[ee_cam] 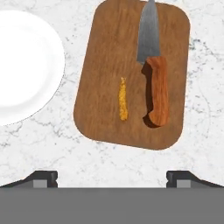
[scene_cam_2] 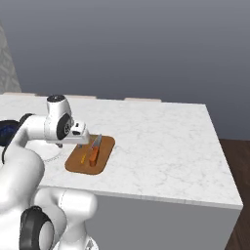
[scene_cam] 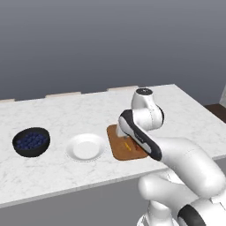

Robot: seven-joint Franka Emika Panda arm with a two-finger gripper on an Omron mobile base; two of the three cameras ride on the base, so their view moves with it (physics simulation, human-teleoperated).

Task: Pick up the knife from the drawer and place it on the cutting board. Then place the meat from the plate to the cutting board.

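The brown cutting board [ee_cam: 105,52] lies on the marble counter, to the right of the white plate [ee_cam: 22,65]. The knife [ee_cam: 155,83] rests on the board, its orange-brown handle toward me and its silvery blade pointing away. Beside it on the board lies the meat [ee_cam: 123,99], a thin orange sliver. The plate is bare. My gripper [ee_cam: 112,177] hovers above the board's near edge, open, with nothing between its fingers. From the base I see the board [scene_cam_2: 105,146], the knife [scene_cam_2: 94,155] and the meat [scene_cam_2: 83,158] just past my hand. The drawer is out of view.
A black bowl of blue berries [scene_cam: 31,141] stands left of the plate [scene_cam: 85,147]. The counter's front edge [scene_cam: 88,187] runs just below the board [scene_cam: 118,149]. Bare marble stretches to the right of the board and behind it.
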